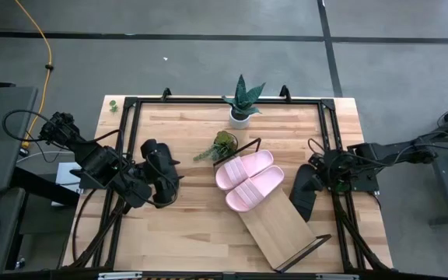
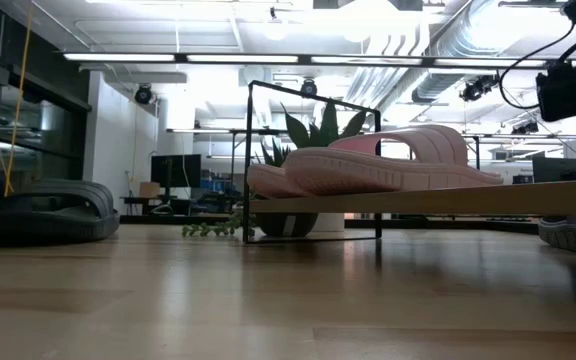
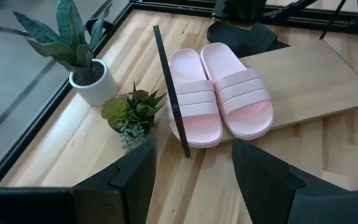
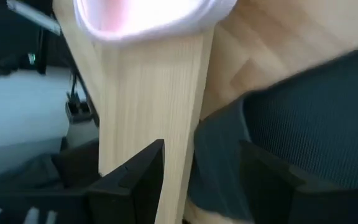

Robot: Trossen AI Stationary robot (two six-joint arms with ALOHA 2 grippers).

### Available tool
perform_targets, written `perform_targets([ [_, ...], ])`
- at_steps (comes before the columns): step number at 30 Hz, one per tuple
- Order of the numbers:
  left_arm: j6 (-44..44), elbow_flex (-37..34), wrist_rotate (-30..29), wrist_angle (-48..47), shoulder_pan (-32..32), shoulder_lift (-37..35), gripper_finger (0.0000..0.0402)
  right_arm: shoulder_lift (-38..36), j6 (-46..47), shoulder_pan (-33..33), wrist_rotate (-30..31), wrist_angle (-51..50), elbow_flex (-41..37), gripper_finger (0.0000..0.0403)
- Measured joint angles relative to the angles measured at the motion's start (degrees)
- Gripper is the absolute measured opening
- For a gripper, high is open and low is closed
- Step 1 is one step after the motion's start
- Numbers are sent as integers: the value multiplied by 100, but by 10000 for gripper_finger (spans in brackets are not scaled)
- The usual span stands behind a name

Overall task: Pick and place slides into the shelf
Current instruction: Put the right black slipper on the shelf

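Right pincer (image 1: 311, 180) open over black slide (image 1: 302, 192); pink slides (image 1: 249, 180) lie across shelf (image 1: 282, 225).

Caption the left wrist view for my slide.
Two pink slides rest side by side on the shelf.

Shelf (image 1: 280, 225): long light-wood board with thin black wire frame ends, lying diagonally across the table. Two light pink slides (image 1: 249, 180) rest side by side, touching, at the board's far end beside one wire frame. One black slide (image 1: 159, 173) lies on the tabletop well left of the shelf; another black slide (image 1: 304, 191) lies just beside its right edge
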Motion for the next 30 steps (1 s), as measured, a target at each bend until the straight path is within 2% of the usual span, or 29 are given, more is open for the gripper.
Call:
perform_targets([
  [5, 1, 0, 33, -1, 0, 0, 198, 7, -190, 0, -233, -378, -51, 185],
  [17, -119, -1, 34, -1, 0, 0, 198, 11, -285, 0, -270, -8, -426, 185],
  [26, -125, -1, 34, -10, 2, 0, 198, 11, -393, 0, 528, -15, -437, 185],
  [30, -122, 0, 32, -33, 2, 0, 198, 11, -379, 0, 267, -69, -437, 185],
])
